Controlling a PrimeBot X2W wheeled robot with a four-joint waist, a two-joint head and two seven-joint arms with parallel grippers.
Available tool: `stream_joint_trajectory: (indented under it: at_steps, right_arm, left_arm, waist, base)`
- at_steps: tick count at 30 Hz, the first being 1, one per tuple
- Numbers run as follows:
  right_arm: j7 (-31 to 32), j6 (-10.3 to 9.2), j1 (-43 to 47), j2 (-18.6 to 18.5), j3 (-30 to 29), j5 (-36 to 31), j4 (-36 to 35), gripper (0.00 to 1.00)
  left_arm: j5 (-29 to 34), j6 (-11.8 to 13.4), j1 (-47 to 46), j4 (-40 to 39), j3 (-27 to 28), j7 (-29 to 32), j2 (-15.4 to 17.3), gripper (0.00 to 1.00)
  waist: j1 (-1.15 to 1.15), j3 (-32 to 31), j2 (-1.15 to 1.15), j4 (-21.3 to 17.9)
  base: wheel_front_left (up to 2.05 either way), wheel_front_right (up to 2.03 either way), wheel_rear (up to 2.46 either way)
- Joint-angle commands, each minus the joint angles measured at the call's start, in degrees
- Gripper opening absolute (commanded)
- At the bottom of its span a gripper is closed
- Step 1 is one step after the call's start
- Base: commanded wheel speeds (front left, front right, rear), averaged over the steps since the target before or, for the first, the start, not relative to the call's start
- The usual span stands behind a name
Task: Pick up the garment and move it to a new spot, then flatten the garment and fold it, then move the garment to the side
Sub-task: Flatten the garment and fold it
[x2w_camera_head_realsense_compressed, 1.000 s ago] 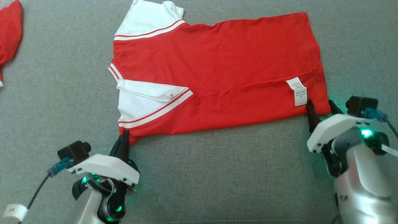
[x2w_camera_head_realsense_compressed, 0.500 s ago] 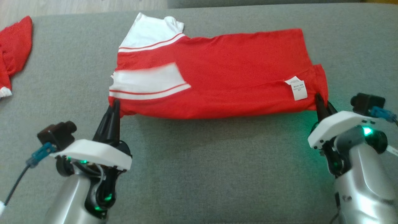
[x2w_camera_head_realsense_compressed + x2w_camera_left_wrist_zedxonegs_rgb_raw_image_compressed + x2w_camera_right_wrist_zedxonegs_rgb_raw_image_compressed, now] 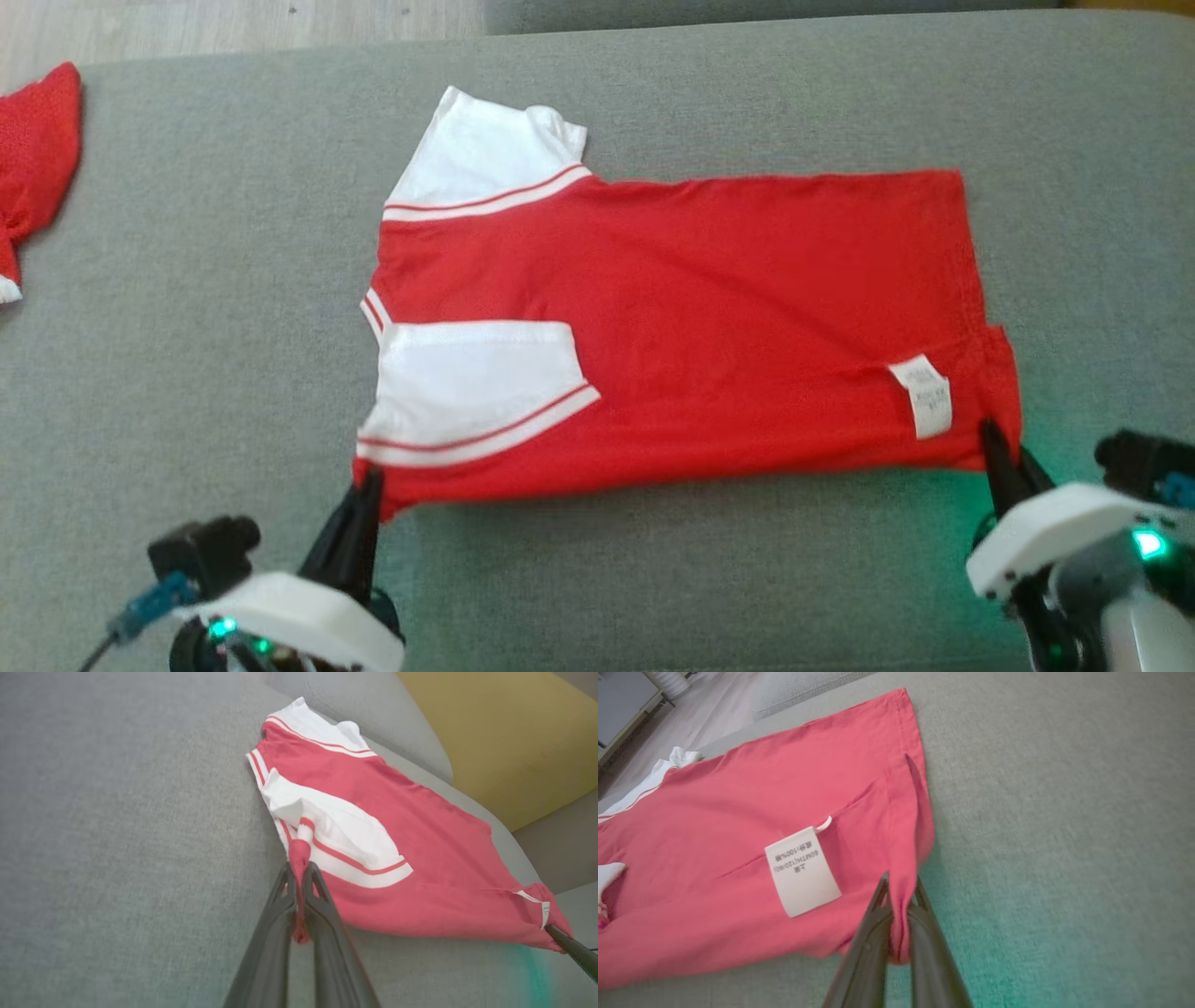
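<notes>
Left gripper point(image 3: 371, 481) and right gripper point(image 3: 992, 434) are each clamped on a near corner of the shirt point(image 3: 728, 308), so you can pull it taut and flat on the cushion point(image 3: 607, 579).

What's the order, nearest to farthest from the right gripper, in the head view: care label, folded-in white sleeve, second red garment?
From the right gripper:
1. Care label, just left of it.
2. Folded-in white sleeve, left of centre.
3. Second red garment, far left edge.
</notes>
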Motion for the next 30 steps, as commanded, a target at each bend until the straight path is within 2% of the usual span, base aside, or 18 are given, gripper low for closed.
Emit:
stream_joint_trajectory:
  at_steps: [1,5,6,7,8,9,11,12,18,23,26,30]
  right_arm:
    - [0.03,0.41,0.0,-0.35,1.02,0.64,-2.66,0.0]
    - [-0.01,0.41,2.41,-0.35,1.09,1.49,-3.51,0.0]
    - [0.01,0.41,2.72,-0.35,1.01,1.51,-3.28,0.04]
    - [-0.05,0.41,2.9,-0.35,0.94,1.51,-2.98,0.42]
    - [-0.2,0.41,3.01,-0.35,0.89,1.36,-2.66,0.89]
    - [-0.4,0.41,3.08,-0.35,0.84,1.06,-2.39,1.0]
    - [-0.76,0.41,3.21,-0.35,0.84,1.08,-2.12,1.0]
    - [-0.9,0.41,3.31,-0.35,0.79,1.16,-2.17,1.0]
    - [-1.28,0.41,1.65,-0.35,-1.16,0.21,-5.89,1.0]
    - [0.49,0.41,-4.13,-0.35,-0.86,-2.0,-10.96,1.0]
    - [1.83,0.41,-8.13,-0.34,0.78,-3.08,-12.27,1.0]
    - [2.74,0.41,-13.42,-0.34,4.58,-3.55,-12.35,1.0]
  left_arm:
    - [0.26,0.52,-1.03,-2.41,2.05,-0.47,1.24,0.0]
    - [-0.42,0.68,1.15,-2.6,1.47,-0.42,0.82,0.0]
    - [-0.31,0.73,1.34,-2.47,1.42,-0.51,0.88,0.0]
    - [-0.16,0.84,1.42,-2.18,1.42,-0.57,0.98,0.0]
    - [-0.16,0.93,1.48,-1.85,1.45,-0.54,1.02,0.0]
    - [-0.11,0.98,1.49,-1.58,1.48,-0.53,1.13,0.19]
    - [-0.04,0.99,1.45,-1.31,1.5,-0.29,1.5,0.93]
    - [-0.12,0.96,1.37,-1.43,1.57,-0.08,1.72,1.0]
    - [1.25,1.18,-4.26,-5.84,4.42,1.57,5.64,1.0]
    - [2.99,-0.12,-18.21,-7.45,5.72,7.33,10.25,1.0]
    - [3.92,-1.48,-28.68,-4.47,5.35,11.4,12.06,1.0]
    - [4.46,-3.38,-40.71,3.31,4.3,16.08,13.11,1.0]
  waist:
    - [0.0,0.05,0.0,-0.09]
    - [0.0,0.08,0.0,-0.36]
    - [0.0,0.1,0.0,-0.4]
    - [0.0,0.1,0.0,-0.43]
    - [0.0,0.1,0.0,-0.5]
    - [0.0,0.11,0.0,-0.61]
    - [0.0,0.17,0.0,-0.86]
    - [0.0,0.2,0.0,-0.99]
    - [0.0,1.51,0.0,-1.77]
    - [0.0,3.44,0.0,-2.79]
    - [0.0,5.32,0.0,-3.92]
    - [0.0,8.37,0.0,-6.63]
  base:
    - [0.0,0.0,0.0]
    - [0.0,0.0,0.0]
    - [0.0,0.0,0.0]
    - [0.0,0.0,0.0]
    - [0.0,0.0,0.0]
    - [0.0,0.0,0.0]
    - [0.0,0.0,0.0]
    - [0.0,0.0,0.0]
    - [0.0,0.0,0.0]
    - [0.0,0.0,0.0]
    - [0.0,0.0,0.0]
    - [0.0,0.0,0.0]
